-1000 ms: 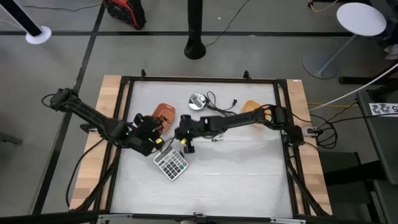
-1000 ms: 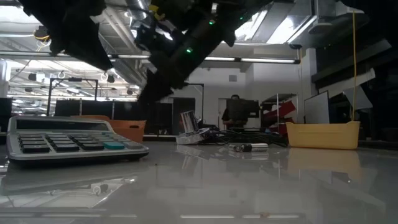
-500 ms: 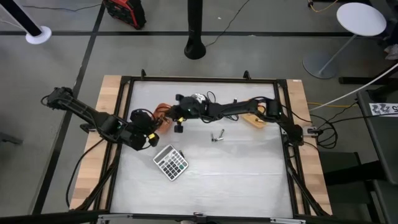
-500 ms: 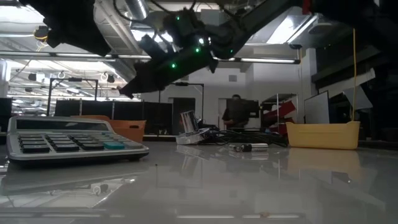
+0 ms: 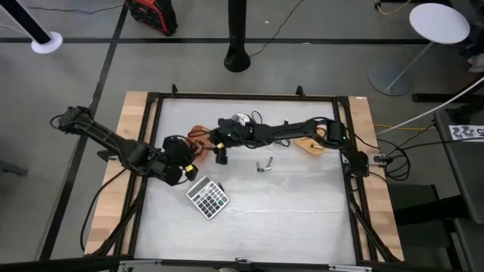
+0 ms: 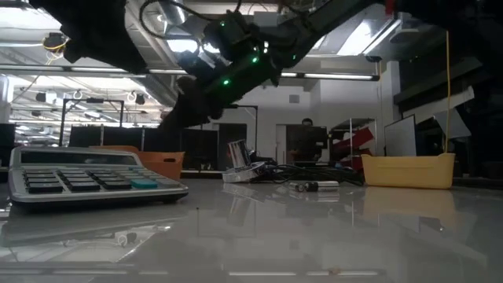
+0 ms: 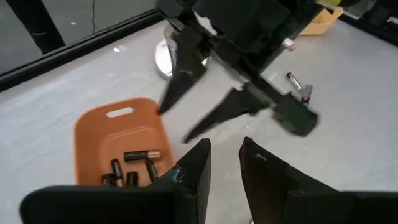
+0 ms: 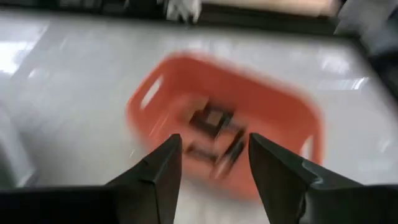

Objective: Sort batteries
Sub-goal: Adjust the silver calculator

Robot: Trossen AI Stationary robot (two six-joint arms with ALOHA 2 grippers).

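We watch the right pincer (image 5: 221,155) swing from the calculator (image 5: 207,199) up-left over the orange bin (image 7: 118,140), fingers spread, empty: batteries (image 7: 134,167) delivered. Two batteries (image 5: 263,164) remain mid-surface. Left pincer (image 7: 221,162) waits nearly closed.

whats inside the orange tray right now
The orange tray holds at least four batteries lying loose at one end. The left gripper covers its near edge, so more could be hidden there.
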